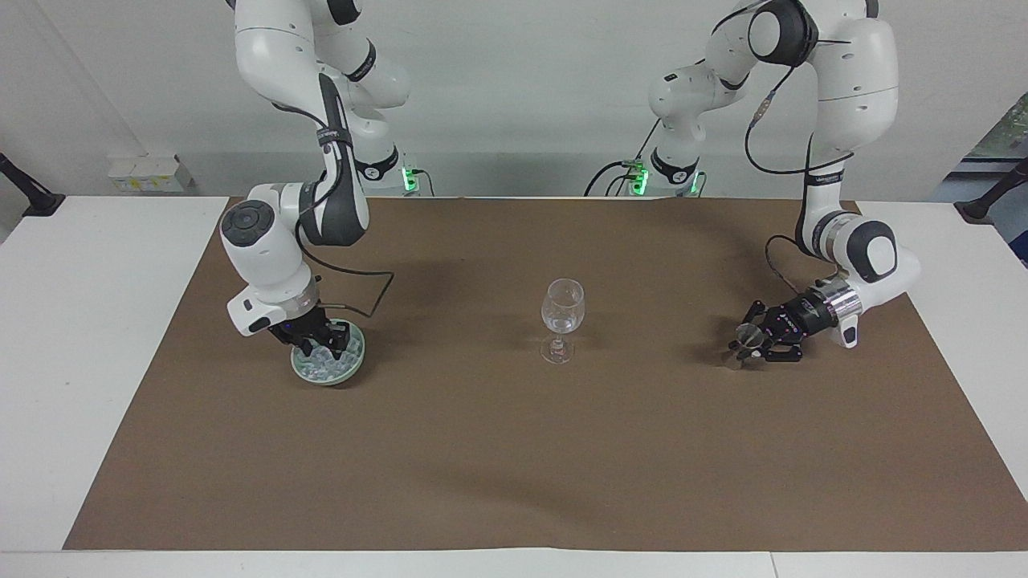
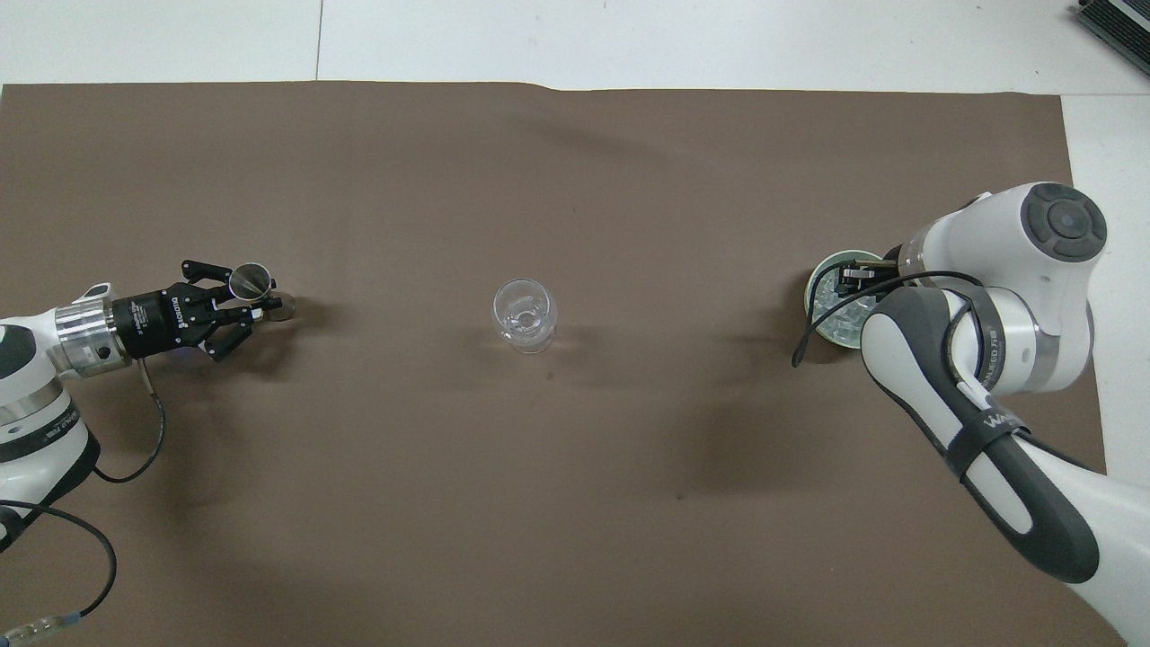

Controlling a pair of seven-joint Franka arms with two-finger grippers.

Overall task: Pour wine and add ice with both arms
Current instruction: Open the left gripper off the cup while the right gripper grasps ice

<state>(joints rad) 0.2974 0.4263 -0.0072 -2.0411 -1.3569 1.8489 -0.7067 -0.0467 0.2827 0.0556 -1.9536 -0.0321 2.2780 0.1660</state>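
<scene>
- My right gripper [image 1: 321,347] [image 2: 847,286] is down in the pale green bowl [image 1: 348,365] [image 2: 819,280], which sits on the brown mat [image 1: 514,449] [image 2: 575,449] at my right arm's end of the bench [image 1: 88,337] [image 2: 629,36]
- The ice [image 1: 325,363] [image 2: 849,314] lies heaped in that bowl, clear whitish chunks right under my fingers; I cannot tell whether those fingers are apart or closed, or whether a chunk is caught between them
- My left gripper [image 1: 751,347] [image 2: 256,310] lies low and nearly level at my left arm's end of the mat, reaching toward the middle
- It is at the small metal cup [image 1: 748,337] [image 2: 251,279], a steel measuring cup with a round base, and its fingers sit at the narrow waist of the cup; I cannot tell whether they are clamped on it
- The wine glass [image 1: 562,309] [image 2: 524,314] stands upright at the middle of the mat, between my 2 grippers and well apart from both; no coloured drink shows in it
</scene>
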